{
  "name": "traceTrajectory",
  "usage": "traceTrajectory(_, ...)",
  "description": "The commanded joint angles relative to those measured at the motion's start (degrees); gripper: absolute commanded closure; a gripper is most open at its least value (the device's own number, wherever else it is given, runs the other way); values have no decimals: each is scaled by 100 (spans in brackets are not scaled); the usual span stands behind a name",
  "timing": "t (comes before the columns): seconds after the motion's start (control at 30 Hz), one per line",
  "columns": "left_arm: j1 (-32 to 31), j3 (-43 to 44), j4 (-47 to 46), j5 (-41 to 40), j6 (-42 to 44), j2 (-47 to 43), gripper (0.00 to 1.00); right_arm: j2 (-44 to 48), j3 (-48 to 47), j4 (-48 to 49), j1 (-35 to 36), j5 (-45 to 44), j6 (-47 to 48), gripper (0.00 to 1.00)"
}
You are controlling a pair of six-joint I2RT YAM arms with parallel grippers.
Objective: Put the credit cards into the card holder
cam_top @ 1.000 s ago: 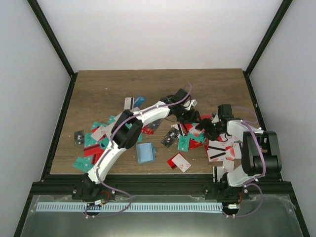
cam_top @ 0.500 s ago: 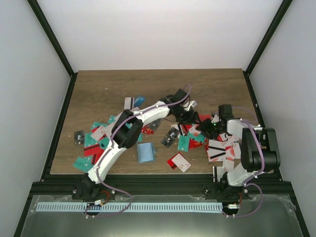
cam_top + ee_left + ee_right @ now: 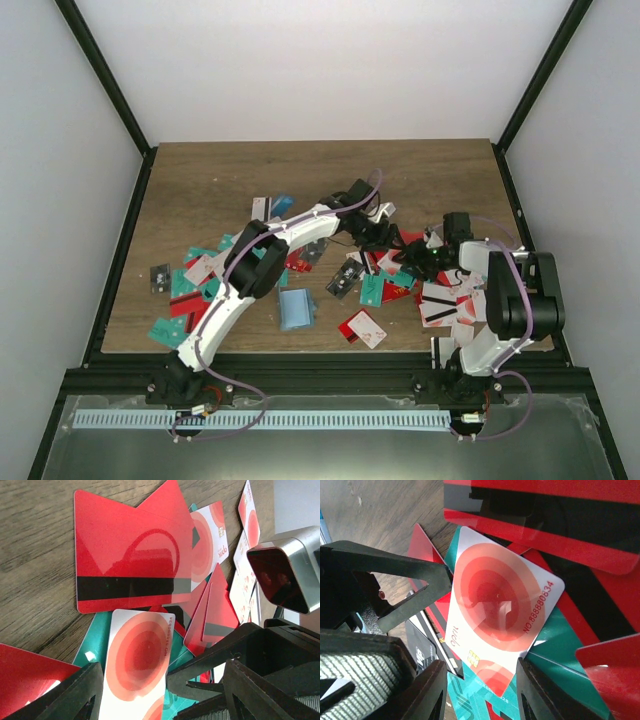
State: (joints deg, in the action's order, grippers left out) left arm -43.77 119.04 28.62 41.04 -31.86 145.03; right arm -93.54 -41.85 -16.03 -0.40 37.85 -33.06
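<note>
A white credit card with red circles (image 3: 500,615) lies tilted on a pile of red and teal credit cards (image 3: 570,645). My right gripper (image 3: 480,695) has come in on it, one finger against each side of its lower end. From the other side my left gripper (image 3: 160,697) stands open over the same card (image 3: 137,665), its fingers wide apart. One right-arm finger (image 3: 215,665) reaches in between them. In the top view both grippers, left (image 3: 378,238) and right (image 3: 405,262), meet at the pile's middle. The light blue card holder (image 3: 296,309) lies alone near the front.
More cards are spread to the left (image 3: 190,285) and right (image 3: 445,300), and one lies at the front (image 3: 362,327). A large red card with a dark stripe (image 3: 132,560) lies just beyond the left fingers. Bare wood (image 3: 320,170) fills the table's back.
The right gripper has barely moved, but its jaws have narrowed onto the white card. The left arm has barely shifted.
</note>
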Motion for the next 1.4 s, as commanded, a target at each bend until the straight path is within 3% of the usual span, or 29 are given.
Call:
traceTrajectory(0.0, -391, -348, 391, 791, 54, 204, 32, -617, 291, 25, 93, -709, 85, 59)
traceTrajectory(0.5, -395, -828, 381, 1112, 232, -366, 36, -708, 203, 20, 135, -557, 106, 59)
traceTrajectory(0.73, -415, -2120, -528, 1324, -224, -1182, 37, -640, 143, -157, 460, -584, 99, 59)
traceTrajectory(1.03, -472, -3432, -908, 1066, -348, -2019, 37, -489, 64, -441, 882, -701, 45, 58)
traceTrajectory(1.37, -660, -3935, -923, 860, -376, -2332, 38, 15, 374, -686, 1120, -720, 5, 58)
